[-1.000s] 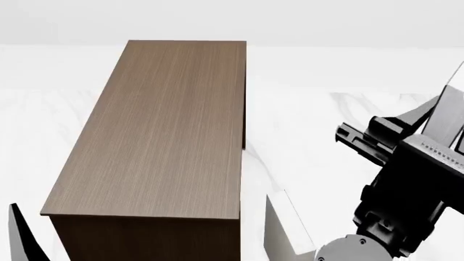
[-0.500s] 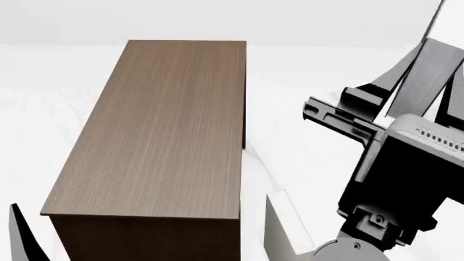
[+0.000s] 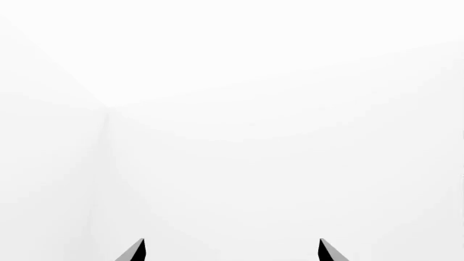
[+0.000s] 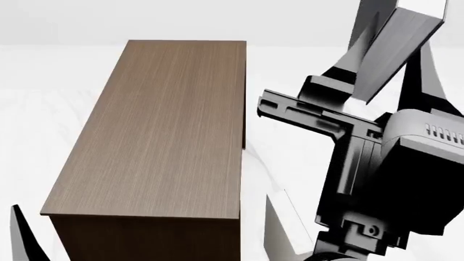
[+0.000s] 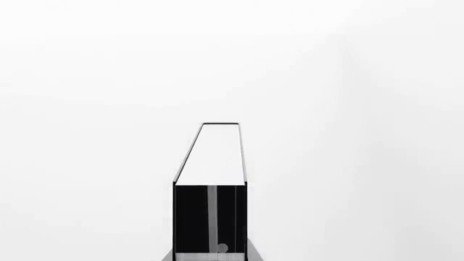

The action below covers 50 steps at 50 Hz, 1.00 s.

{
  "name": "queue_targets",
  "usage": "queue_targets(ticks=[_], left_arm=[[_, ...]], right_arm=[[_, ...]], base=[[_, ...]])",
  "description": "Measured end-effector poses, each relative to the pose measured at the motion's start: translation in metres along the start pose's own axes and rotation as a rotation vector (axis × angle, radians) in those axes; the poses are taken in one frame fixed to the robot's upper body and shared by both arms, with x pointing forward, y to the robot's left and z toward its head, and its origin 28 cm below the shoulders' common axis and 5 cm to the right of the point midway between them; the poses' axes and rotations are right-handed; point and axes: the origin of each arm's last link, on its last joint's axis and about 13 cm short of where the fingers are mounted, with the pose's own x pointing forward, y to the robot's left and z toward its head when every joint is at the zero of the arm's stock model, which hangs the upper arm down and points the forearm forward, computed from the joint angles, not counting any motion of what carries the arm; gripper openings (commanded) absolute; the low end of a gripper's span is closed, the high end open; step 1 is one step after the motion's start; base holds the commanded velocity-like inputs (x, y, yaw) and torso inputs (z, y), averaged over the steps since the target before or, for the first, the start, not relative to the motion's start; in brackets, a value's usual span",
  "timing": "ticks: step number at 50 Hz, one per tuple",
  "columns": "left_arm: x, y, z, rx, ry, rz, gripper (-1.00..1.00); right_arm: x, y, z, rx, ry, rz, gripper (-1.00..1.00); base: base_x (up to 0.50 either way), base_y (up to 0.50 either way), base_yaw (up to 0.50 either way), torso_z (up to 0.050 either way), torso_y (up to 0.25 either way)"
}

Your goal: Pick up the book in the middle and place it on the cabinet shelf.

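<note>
The right gripper (image 4: 362,60) is raised high at the right of the scene, its black, blocky body clamped on the book (image 4: 395,46), a thick hardcover with smooth slate-grey boards that tilts up and away above the arm. From the right wrist camera the book (image 5: 210,157) stands straight out from the gripper, a thin dark outline round white page edges, with a black spine-like face nearest the lens against a plain white background. To the left sits the cabinet (image 4: 160,130), a big boxy piece in dark brown wood grain, its long flat rectangular top running from near to far; the book is in the air, well to the right of it and not touching it. The cabinet stands on a pale, faintly marbled surface. The left gripper (image 3: 230,251) shows only two black pointed fingertips (image 3: 135,251) held wide apart with nothing between them.
</note>
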Motion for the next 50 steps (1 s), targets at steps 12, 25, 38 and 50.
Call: queue_targets(ticks=[12,25,38,50], left_arm=[[-0.001,0.000,0.000,0.000,0.001,-0.004,1.00],[0.000,-0.001,0.000,-0.001,0.004,-0.007,1.00],[-0.001,-0.001,0.000,-0.002,0.008,-0.011,1.00],[-0.001,-0.001,-0.001,-0.002,0.011,-0.014,1.00]], right_arm=[[-0.002,0.003,0.009,0.141,0.071,0.063,-1.00],[-0.001,0.007,0.011,0.300,0.184,0.125,-1.00],[0.001,0.009,0.013,0.452,0.265,0.162,-1.00],[0.006,0.010,0.013,0.629,0.394,0.176,-1.00]], base=[[0.00,0.00,0.00,0.000,0.001],[0.00,0.00,0.00,0.000,0.002],[0.00,0.00,0.00,0.001,0.001],[0.00,0.00,0.00,0.000,0.002]])
